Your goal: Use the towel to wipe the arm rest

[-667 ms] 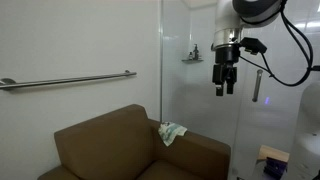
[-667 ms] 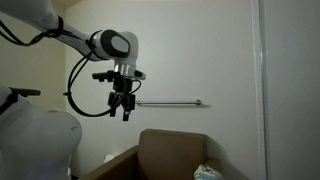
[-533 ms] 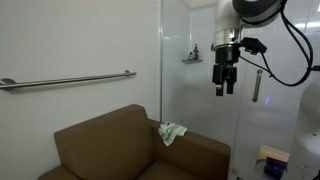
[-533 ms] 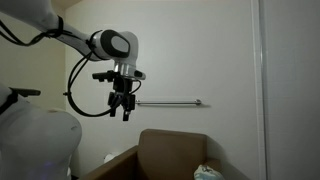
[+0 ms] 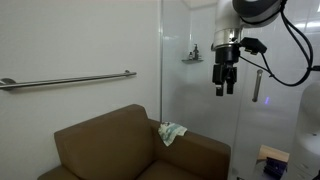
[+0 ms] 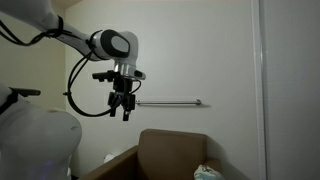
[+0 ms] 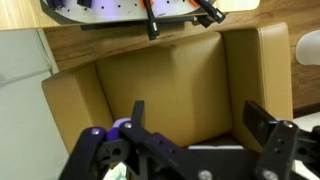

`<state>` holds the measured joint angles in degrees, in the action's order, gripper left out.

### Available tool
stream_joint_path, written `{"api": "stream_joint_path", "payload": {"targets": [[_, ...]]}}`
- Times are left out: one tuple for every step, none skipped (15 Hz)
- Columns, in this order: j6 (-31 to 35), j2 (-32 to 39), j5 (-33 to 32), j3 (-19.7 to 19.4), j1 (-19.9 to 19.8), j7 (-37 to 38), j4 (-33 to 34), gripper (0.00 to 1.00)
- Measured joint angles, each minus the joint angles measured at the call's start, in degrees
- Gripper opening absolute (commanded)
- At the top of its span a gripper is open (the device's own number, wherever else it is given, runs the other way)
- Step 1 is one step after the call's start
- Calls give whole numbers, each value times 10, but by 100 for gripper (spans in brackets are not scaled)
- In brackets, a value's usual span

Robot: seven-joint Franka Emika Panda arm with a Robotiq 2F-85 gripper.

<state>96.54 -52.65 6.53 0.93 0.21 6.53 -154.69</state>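
Gripper hung high above the chair, well apart from it. Per wrist view, jaws were spread wide w/ nothing between them. Towel sat bunched on top of one arm rest, at the end next to the chair's back. So from the gripper it lay well below and off toward the chair's back. It was too crumpled to give a long axis. The arm rest itself ran from the chair's back to its front, prob. the wipe direction. In wrist view the pale patch at the chair's edge was prob. the towel, not certain. Only one arm, so no choice of reach. Count: 1 gripper, 1 towel, 1 chair, 2 arm rests (both in wrist view), 1 rail on the wall above the chair.
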Motion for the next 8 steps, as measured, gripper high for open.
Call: {"api": "stream_joint_path", "payload": {"targets": [[0,0,0,0,0,0,0,100],[0,0,0,0,0,0,0,100],[1,0,0,0,0,0,0,100],[6,1,-3,0,-1,0,0,100],[12,2,-5,-1,-4,0,0,100],[21,6,-10,-3,-8,0,0,100],[33,11,-17,-7,-14,0,0,100],[50,18,-28,-10,-24,0,0,100]]}}
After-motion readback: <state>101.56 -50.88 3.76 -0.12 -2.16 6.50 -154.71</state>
